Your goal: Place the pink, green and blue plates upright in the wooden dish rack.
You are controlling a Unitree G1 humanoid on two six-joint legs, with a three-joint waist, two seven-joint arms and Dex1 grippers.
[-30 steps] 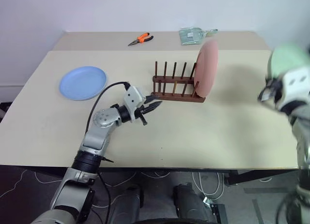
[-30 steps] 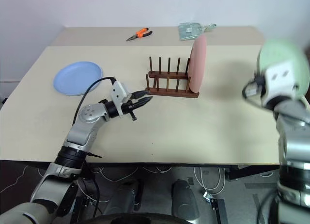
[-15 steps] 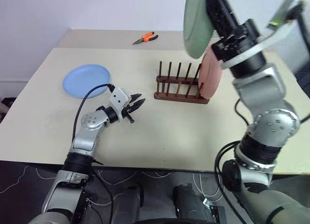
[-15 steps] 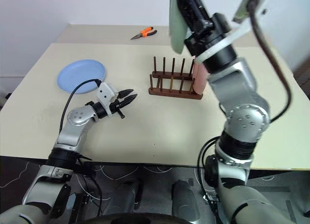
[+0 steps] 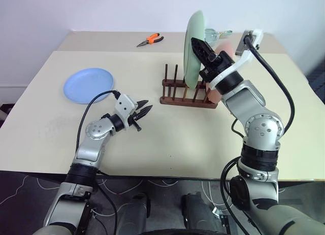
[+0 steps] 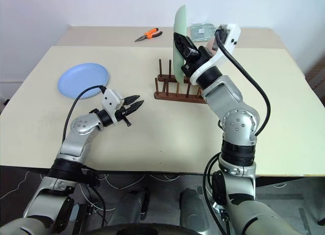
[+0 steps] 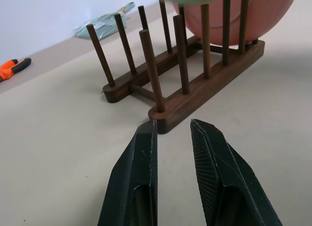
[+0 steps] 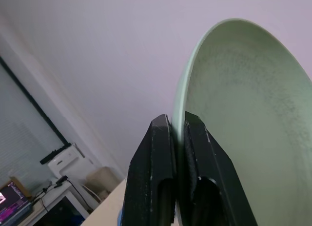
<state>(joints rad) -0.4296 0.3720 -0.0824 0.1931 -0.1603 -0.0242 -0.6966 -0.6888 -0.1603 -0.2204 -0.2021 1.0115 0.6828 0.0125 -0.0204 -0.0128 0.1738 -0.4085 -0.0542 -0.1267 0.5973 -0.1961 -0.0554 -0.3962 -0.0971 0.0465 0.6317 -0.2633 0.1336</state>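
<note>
the bench (image 5: 213, 138) is seen from above by both head views; the rack (image 7: 195, 84) is viewed closely from the left wrist.

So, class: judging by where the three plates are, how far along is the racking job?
Done: the pink plate stands upright at one end of the wooden dish rack. In hand: the right pincer is shut on the green plate, held on edge above the rack. Left: the blue plate lies flat on the table; the left pincer is empty.
</note>
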